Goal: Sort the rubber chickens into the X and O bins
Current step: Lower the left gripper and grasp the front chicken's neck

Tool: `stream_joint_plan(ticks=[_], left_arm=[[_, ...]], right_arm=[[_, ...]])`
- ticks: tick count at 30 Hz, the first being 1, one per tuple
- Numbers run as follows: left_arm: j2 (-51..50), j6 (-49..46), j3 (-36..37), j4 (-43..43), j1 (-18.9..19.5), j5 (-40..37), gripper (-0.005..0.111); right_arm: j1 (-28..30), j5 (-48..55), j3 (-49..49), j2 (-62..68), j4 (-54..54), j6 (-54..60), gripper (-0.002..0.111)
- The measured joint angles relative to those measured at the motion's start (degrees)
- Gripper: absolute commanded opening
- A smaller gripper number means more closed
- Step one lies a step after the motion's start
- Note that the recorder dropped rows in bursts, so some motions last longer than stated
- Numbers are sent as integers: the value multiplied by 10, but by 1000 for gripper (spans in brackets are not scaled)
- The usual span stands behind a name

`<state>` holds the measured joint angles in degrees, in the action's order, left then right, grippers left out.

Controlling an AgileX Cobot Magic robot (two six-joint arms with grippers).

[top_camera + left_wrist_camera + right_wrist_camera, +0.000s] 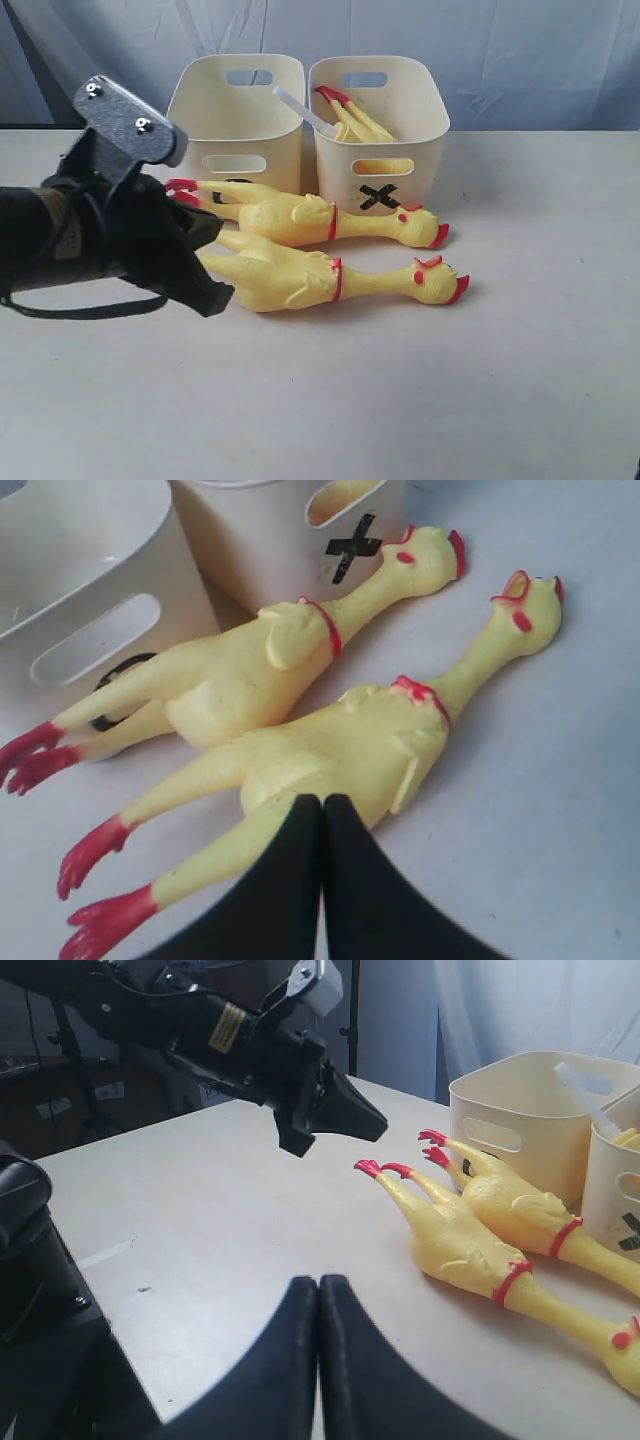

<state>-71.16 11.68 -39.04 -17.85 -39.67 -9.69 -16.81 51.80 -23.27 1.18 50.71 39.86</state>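
- Left gripper (322, 802): black fingers pressed together with nothing between them. It hangs above the legs of the near chicken (340, 750), probably lined up for the next pick, though it would have to spread first.
- Right gripper (318, 1285): fingers pressed together and empty, high over bare table (200, 1250), well apart from the birds. It looks parked there to leave the other arm room.
- Near chicken (320, 280): lies flat on the table (450, 400), red feet toward the left gripper (215, 297), head pointing away. It is unsorted.
- Far chicken (300, 215): lies parallel, just beside the near one and directly in front of the bins. Also unsorted.
- Third chicken (365, 125): inside the X bin (420, 150), feet propped up below the back rim (too long to lie flat in the tub).
- O bin (200, 120): stands just beside the X bin at the back, and no chicken shows in it.
- White strip (300, 105): rests where the two rims meet; what it is cannot be told.
- Exterior view only: the feet of the third chicken in its tub. The right gripper is absent from this view.
- Left wrist view best: a curved black mark on the O bin (80, 590), half hidden behind the legs of the far chicken (230, 680). It also shows the closed fingertips from close up.
- Right wrist view only: the left gripper (365, 1122) from the side, raised clear of the table short of the red feet.
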Motion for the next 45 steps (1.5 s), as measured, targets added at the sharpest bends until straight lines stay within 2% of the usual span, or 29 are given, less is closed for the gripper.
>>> stream_joint_plan(ticks=[10, 13, 17, 21, 23, 26, 33, 35, 41, 43, 45], left_arm=[[-97, -17, -112, 6, -55, -20, 0], [-124, -91, -145, 77, -58, -69, 0], [-148, -286, -179, 241, -58, -135, 0], [-154, -452, -195, 394, -58, -155, 0], [-155, -502, -203, 439, -58, -156, 0], [-174, -545, -231, 479, -58, -168, 0], [-252, -556, -289, 465, -58, -172, 1], [-281, -557, -304, 436, -58, -172, 8], [-378, -559, -364, 378, -58, -176, 51], [-402, -559, -378, 365, -58, -176, 57], [-426, -559, -392, 359, -58, -176, 57]], right_arm=[[0, 0, 0, 0, 0, 0, 0], [0, 0, 0, 0, 0, 0, 0], [0, 0, 0, 0, 0, 0, 0], [0, 0, 0, 0, 0, 0, 0], [0, 0, 0, 0, 0, 0, 0], [0, 0, 0, 0, 0, 0, 0], [0, 0, 0, 0, 0, 0, 0], [0, 0, 0, 0, 0, 0, 0], [0, 0, 0, 0, 0, 0, 0], [0, 0, 0, 0, 0, 0, 0], [0, 0, 0, 0, 0, 0, 0]])
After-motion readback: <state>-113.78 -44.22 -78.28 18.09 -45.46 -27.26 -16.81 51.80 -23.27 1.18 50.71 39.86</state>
